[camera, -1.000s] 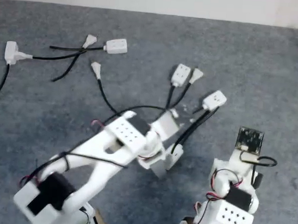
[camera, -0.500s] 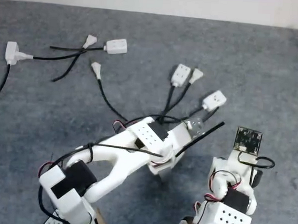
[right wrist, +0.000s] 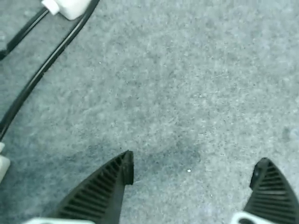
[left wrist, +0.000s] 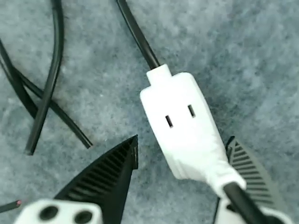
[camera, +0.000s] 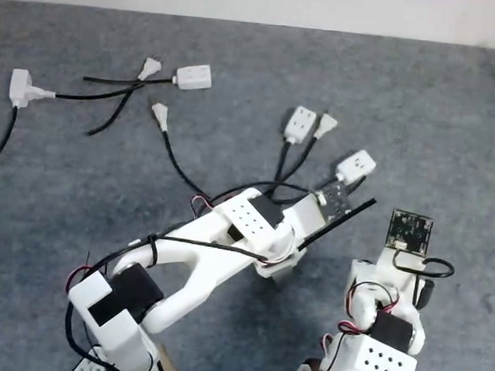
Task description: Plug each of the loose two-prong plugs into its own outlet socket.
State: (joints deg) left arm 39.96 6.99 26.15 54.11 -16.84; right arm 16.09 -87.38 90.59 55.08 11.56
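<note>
Got left gripper (left wrist: 183, 139) spread open either side of a white outlet socket (left wrist: 182, 126), right of centre in the high view; right gripper (right wrist: 191, 172) open too, over grey carpet (right wrist: 187, 93).

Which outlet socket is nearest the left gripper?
The outlet socket between the open fingers of the left gripper; the others lie farther off.

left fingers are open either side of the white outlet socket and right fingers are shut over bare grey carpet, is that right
Not quite. The fingers of the right gripper are open, spread wide over bare grey carpet, as the right wrist view shows. The fingers of the left gripper are indeed open either side of the white outlet socket.
</note>
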